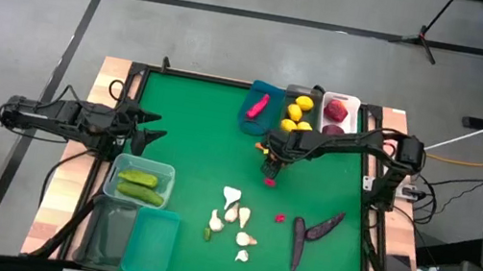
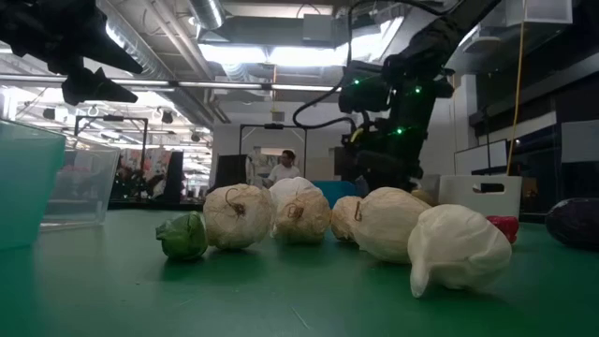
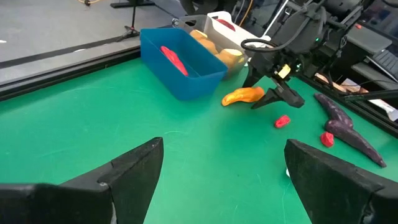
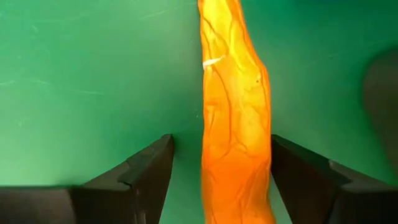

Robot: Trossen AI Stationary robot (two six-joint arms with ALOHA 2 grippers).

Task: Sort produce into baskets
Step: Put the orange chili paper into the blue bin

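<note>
Lemons point(image 1: 298, 112), apples point(image 1: 335, 111), a pepper point(image 1: 258, 107) and cucumbers point(image 1: 138, 187) already sit in baskets, while garlic point(image 1: 231, 214) and eggplants point(image 1: 314, 231) still lie on the counter point(image 1: 191, 147). The right gripper point(image 1: 271, 168) has its fingers either side of the carrot point(image 3: 242, 95) just above the counter beside the blue basket point(image 1: 258, 124). The left gripper point(image 1: 153, 126) waits at the left edge, fingers apart.

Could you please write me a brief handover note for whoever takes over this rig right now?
Right gripper: over mid-table near the blue basket, fingers either side of the orange carrot; a firm grip is not clear.
Left gripper: open, waiting at the table's left edge.
Done: pink pepper in blue basket; lemons, cucumbers in baskets.
Left: carrot, garlic, eggplants, small red pieces on the mat.
</note>
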